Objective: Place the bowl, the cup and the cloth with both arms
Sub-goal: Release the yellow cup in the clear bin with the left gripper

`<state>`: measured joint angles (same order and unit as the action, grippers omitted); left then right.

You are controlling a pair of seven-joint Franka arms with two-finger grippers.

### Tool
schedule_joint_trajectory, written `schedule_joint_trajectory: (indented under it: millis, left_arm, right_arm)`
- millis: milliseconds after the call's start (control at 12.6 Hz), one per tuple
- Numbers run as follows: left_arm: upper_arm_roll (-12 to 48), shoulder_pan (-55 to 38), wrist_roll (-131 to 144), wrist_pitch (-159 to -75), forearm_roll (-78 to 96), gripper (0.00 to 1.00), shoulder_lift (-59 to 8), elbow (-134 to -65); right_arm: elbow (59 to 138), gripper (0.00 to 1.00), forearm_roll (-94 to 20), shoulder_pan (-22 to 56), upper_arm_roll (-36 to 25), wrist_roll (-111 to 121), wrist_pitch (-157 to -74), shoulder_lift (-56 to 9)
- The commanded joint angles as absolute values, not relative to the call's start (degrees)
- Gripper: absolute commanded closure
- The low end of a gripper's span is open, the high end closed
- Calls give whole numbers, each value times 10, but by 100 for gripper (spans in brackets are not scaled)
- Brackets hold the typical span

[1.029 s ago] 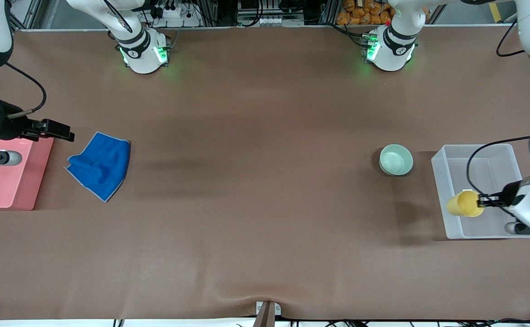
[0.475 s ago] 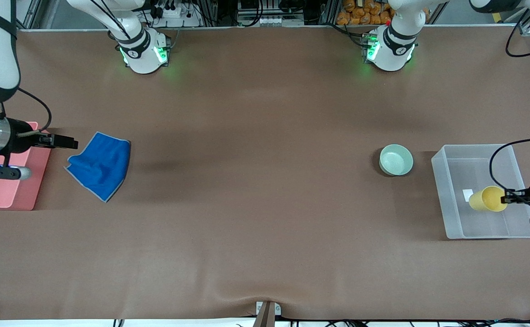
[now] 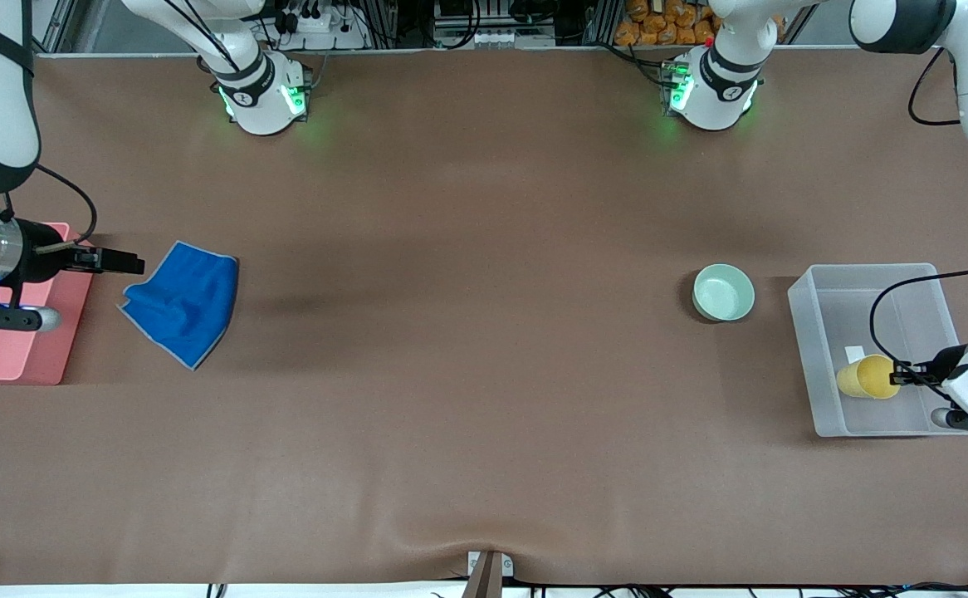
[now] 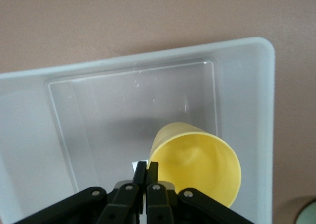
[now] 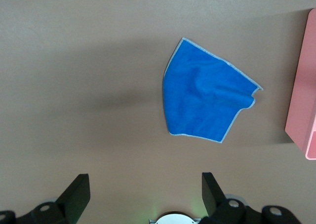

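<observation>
- We see the left gripper clamped on the cup rim, lower right, over the clear bin.
- We see the right gripper, fingers apart, mid-left beside the cloth.

My left gripper has matt black fingers, pinched on the rim of the cup, a smooth yellow plastic with a soft sheen. Under the cup sits the bin, a cloudy, see-through plastic with a glossy clear floor. The table wears a matt brown covering, faintly rippled. On it the bowl looks glazed and smooth, pale mint. The cloth is soft, fuzzy blue fabric with a thin grey stitched hem, lying beside the tray, a smooth pink plastic.
</observation>
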<state>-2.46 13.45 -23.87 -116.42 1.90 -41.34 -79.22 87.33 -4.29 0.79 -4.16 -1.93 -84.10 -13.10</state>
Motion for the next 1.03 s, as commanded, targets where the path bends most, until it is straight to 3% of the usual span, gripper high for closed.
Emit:
schedule_joint_trajectory:
  millis: [0,633,792,950]
  left_arm:
    - [-31,131,-256,-1190,28,100,-439,-777]
    - [-30,124,-256,-1218,32,100,-453,-775]
    - [-30,122,-255,-1218,32,61,-447,-773]
    - [-28,121,-256,-1209,29,47,-439,-773]
  right_arm:
    - [871,0,-45,4,-37,-19,-840,-127]
    - [871,0,-47,2,-37,-18,-840,-127]
    - [871,0,-46,-6,-37,-19,-840,-143]
    - [871,0,-46,-20,-37,-19,-840,-176]
